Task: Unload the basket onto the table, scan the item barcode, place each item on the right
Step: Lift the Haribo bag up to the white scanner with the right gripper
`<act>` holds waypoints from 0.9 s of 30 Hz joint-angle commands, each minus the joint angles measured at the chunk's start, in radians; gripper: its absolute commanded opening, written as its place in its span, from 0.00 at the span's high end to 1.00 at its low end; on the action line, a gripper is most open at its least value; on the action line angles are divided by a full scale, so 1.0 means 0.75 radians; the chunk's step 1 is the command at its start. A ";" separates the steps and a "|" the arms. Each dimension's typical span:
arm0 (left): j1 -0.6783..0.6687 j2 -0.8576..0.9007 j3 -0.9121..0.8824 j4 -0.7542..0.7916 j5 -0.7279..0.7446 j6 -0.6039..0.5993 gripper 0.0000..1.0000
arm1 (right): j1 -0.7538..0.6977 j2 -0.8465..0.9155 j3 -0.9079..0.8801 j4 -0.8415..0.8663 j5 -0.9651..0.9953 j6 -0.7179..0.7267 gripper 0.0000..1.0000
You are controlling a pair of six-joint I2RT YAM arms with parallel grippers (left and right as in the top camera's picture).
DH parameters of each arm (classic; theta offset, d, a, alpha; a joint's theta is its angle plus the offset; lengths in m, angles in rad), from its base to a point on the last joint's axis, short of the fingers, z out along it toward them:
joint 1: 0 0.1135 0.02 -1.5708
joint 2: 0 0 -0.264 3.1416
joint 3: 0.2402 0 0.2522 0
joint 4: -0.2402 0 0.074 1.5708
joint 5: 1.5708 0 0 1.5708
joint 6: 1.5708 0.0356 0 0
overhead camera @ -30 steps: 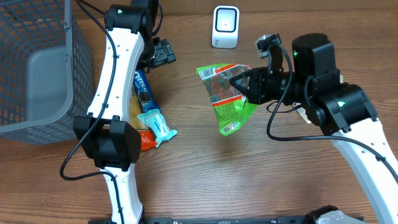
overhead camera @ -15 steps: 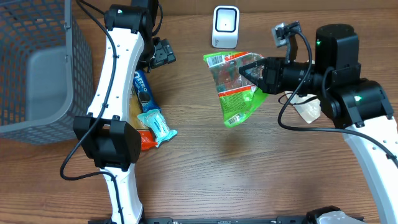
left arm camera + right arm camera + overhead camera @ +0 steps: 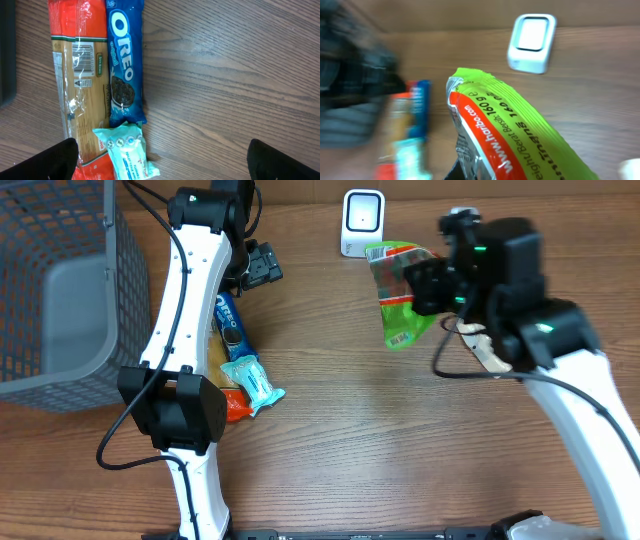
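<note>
The item is a green and red Haribo bag (image 3: 398, 292), and my right gripper (image 3: 432, 285) is shut on it, holding it in the air just right of the white scanner (image 3: 362, 223). From the right wrist, the bag (image 3: 520, 135) fills the foreground with the scanner (image 3: 532, 42) beyond its top edge; no barcode shows on the visible side. My left gripper (image 3: 165, 165) stands open above the table with nothing between its fingers. It hangs over bare table beside a blue Oreo pack (image 3: 127, 152).
A blue Oreo pack (image 3: 124, 65) and an orange pasta packet (image 3: 80, 75) lie side by side under the left arm. A grey wire basket (image 3: 60, 290) stands at the far left. A pale object (image 3: 490, 355) lies under the right arm.
My right gripper has carried the green bag up and to the right, from mid-table to beside the scanner. The left arm has not moved.
</note>
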State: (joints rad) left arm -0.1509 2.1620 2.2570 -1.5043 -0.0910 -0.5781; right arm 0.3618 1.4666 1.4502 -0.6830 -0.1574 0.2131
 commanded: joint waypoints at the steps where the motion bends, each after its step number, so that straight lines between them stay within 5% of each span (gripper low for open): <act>1: -0.011 0.012 -0.008 -0.003 -0.017 -0.008 0.00 | 0.102 0.120 0.050 0.062 0.494 -0.173 0.96; 11: -0.011 0.012 -0.008 -0.003 -0.017 -0.008 0.00 | 0.227 0.417 0.050 0.413 1.117 -0.600 0.96; 27: -0.011 0.012 -0.008 -0.003 -0.017 -0.008 0.00 | 0.221 0.812 0.050 1.276 1.186 -1.852 0.96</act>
State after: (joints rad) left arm -0.1509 2.1620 2.2566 -1.5040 -0.0914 -0.5781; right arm 0.5304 2.0434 1.4525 0.2066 0.7033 -0.9192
